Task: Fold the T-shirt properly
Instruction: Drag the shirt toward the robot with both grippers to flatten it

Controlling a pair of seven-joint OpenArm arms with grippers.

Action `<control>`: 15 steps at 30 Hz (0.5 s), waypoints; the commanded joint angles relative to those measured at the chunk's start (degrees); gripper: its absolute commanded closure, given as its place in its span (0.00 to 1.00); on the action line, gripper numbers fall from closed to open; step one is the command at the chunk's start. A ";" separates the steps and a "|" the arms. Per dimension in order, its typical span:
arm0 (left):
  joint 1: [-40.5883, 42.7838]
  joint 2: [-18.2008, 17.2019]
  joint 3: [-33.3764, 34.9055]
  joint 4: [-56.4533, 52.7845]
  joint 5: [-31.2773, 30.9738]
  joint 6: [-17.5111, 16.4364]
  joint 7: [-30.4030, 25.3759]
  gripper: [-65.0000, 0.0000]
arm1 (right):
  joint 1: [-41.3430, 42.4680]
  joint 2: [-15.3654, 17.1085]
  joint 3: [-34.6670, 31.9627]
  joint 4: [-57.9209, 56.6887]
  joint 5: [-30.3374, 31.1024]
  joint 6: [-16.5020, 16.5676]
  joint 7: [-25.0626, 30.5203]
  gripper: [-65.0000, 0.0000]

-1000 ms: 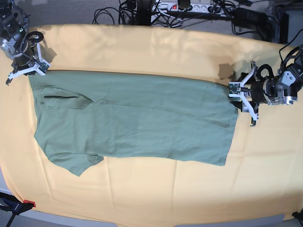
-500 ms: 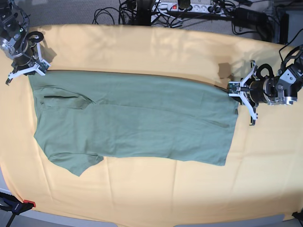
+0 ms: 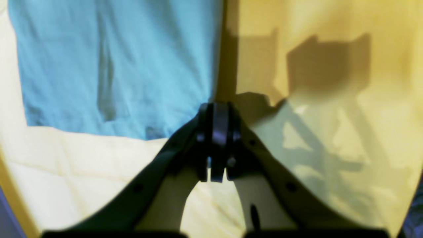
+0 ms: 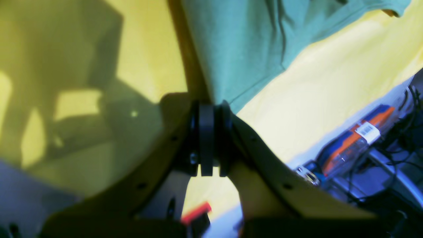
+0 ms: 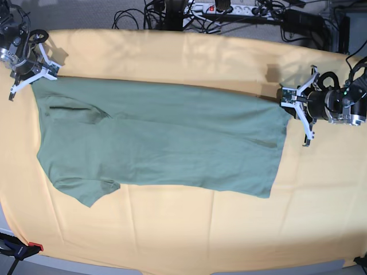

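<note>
The sage-green T-shirt (image 5: 160, 137) lies spread lengthwise on the yellow-orange cloth (image 5: 172, 229), with one sleeve at the front left. My left gripper (image 5: 282, 96) is at the shirt's far right corner, shut on the fabric there. In the left wrist view the T-shirt (image 3: 115, 66) looks bluish, and the left gripper (image 3: 216, 107) pinches its corner with jaws together. My right gripper (image 5: 33, 77) is at the far left corner, shut on the shirt. In the right wrist view the right gripper (image 4: 210, 107) clamps the T-shirt (image 4: 238, 43) at its edge.
Cables and a power strip (image 5: 229, 10) run behind the table's far edge. An orange-tipped clamp (image 5: 31, 247) sits at the front left corner. The yellow-orange cloth covers the whole table around the shirt.
My left gripper closed on the shirt's right corner. Both grippers then moved toward the far side and outward, pulling the shirt's far edge taut.
</note>
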 commanded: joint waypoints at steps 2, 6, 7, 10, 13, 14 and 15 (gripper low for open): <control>-1.01 -2.29 -0.70 1.38 -1.31 -0.06 -0.48 1.00 | -1.20 3.28 0.63 1.16 -0.96 -0.52 -1.44 1.00; -0.83 -4.20 -0.70 3.61 -3.61 -0.06 -0.46 1.00 | -3.85 5.35 0.61 1.29 -0.98 -0.28 -1.88 1.00; -0.85 -4.83 -0.70 4.28 -4.13 -0.06 -0.46 1.00 | -4.52 5.62 0.61 1.29 -0.94 -0.07 -2.58 1.00; -0.83 -7.06 -0.70 6.69 -5.44 -0.06 -0.44 1.00 | -6.51 5.90 0.61 1.38 -0.96 0.96 -4.52 1.00; -0.83 -8.96 -0.70 9.03 -8.57 -0.06 -0.42 1.00 | -7.96 5.88 0.63 1.38 -0.98 0.90 -4.90 1.00; -0.81 -9.33 -0.70 9.55 -9.88 -0.06 -0.17 1.00 | -8.09 5.88 0.63 1.38 -0.98 0.70 -4.90 1.00; -0.81 -9.57 -0.70 9.94 -10.75 -0.06 0.00 1.00 | -8.09 5.88 0.61 1.38 -0.98 0.26 -4.90 1.00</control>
